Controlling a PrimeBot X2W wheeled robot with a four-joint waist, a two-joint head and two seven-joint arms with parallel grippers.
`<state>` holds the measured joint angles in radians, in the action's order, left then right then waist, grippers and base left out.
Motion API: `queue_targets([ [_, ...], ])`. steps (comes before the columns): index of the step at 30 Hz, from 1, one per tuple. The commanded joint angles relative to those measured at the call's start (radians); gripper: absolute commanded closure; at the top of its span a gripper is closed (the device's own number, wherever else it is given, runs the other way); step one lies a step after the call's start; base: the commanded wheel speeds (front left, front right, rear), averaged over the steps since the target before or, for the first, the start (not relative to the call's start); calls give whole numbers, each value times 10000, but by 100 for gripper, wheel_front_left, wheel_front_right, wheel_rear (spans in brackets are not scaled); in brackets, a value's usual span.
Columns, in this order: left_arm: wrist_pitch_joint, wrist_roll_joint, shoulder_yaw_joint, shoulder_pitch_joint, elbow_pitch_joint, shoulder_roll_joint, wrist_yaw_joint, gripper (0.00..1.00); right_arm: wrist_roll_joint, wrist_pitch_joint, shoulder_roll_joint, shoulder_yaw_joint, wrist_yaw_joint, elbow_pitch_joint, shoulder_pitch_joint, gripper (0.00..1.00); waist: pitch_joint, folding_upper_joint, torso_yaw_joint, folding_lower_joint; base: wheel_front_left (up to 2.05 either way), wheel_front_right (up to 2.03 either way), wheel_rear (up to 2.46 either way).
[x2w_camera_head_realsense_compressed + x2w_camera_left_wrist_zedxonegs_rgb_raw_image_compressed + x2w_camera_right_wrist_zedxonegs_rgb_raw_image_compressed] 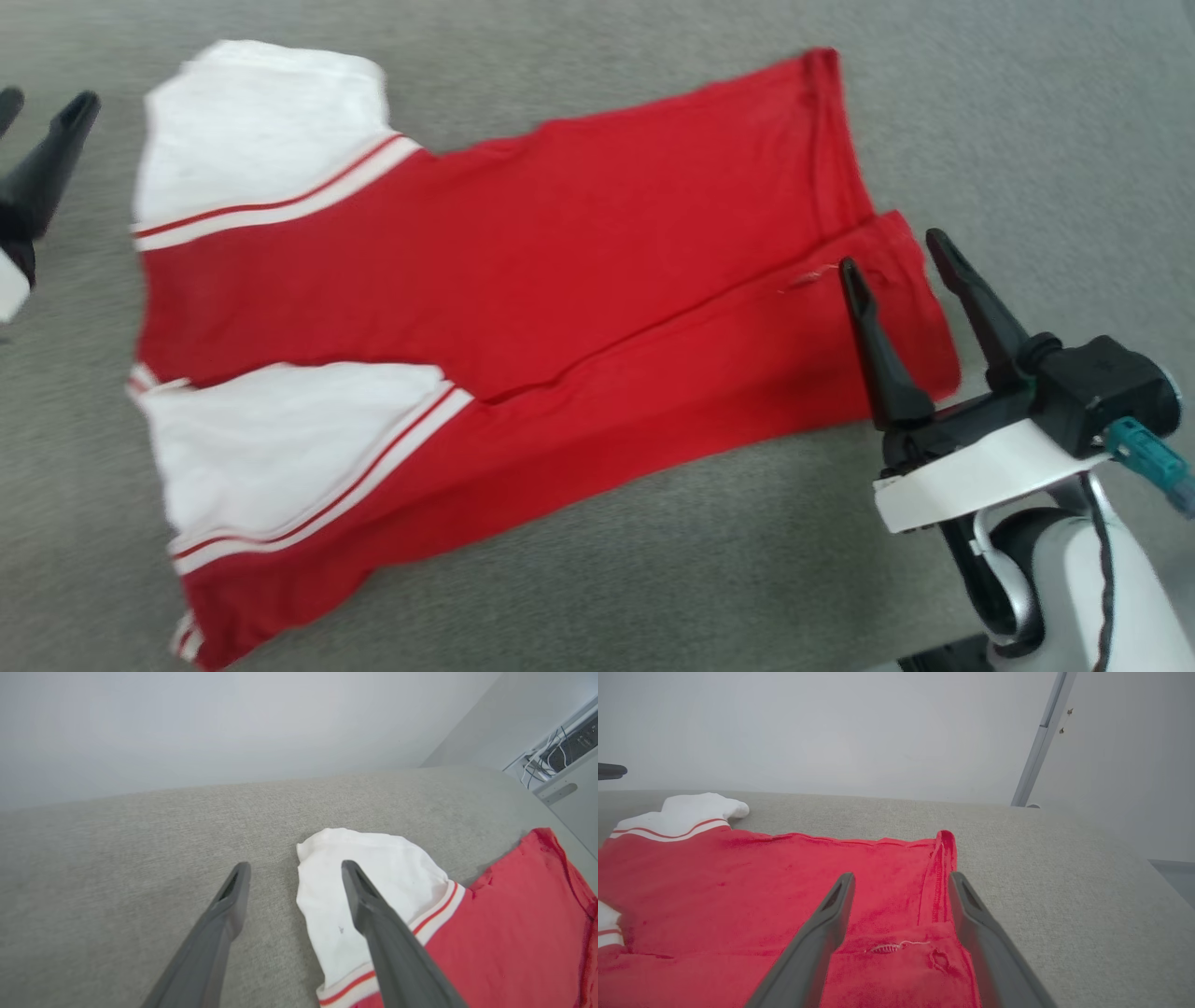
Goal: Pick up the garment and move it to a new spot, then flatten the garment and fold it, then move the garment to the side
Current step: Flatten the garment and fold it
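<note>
The red jersey lies folded lengthwise on the grey fabric surface. The right gripper is over the jersey's hem end, fingers apart and holding nothing. The left gripper, fingers also spread and empty, sits just beside the upper white sleeve.

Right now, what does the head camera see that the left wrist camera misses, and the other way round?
Head view: the whole garment with its near sleeve, and the open right gripper by the hem. Left wrist view: a pale wall and cables. Both: the far sleeve, the open left gripper, the grey surface.
</note>
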<state>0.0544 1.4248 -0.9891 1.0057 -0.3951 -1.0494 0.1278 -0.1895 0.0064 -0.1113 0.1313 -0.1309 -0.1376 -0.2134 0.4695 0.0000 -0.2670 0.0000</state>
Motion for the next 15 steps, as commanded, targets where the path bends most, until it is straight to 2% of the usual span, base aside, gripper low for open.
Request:
queue_targets([
  [1, -597, 21, -60, 483, -173, 65, 36, 0, 35, -176, 99, 76, 3, 63, -37, 0, 397, 0, -465, 0, 0, 0, 0],
  [8, -3506, 520, -555, 1622, -949, 244, 36, 0, -31, -713, 364, 22, 3, 270, 17, 0, 630, 0, -897, 0, 0, 0, 0],
  [12, -4351, 659, -727, 1848, -1087, 246, 37, 0, -66, -817, 428, 58, 3, 316, 33, 0, 689, 0, -987, 0, 0, 0, 0],
  [13, -4541, 724, -769, 1879, -1127, 268, 36, 8, -70, -838, 441, 70, 3, 329, 25, 0, 706, 0, -1004, 0, 0, 0, 0],
  [14, -4668, 705, -818, 1937, -1137, 289, 36, 28, -82, -845, 450, 72, 3, 343, -7, 0, 722, 0, -1012, 0, 0, 0, 0],
  [15, -4689, 679, -813, 2003, -1090, 328, 36, 69, -94, -823, 461, 82, 3, 348, -63, 0, 738, 0, -1014, 0, 0, 0, 0],
])
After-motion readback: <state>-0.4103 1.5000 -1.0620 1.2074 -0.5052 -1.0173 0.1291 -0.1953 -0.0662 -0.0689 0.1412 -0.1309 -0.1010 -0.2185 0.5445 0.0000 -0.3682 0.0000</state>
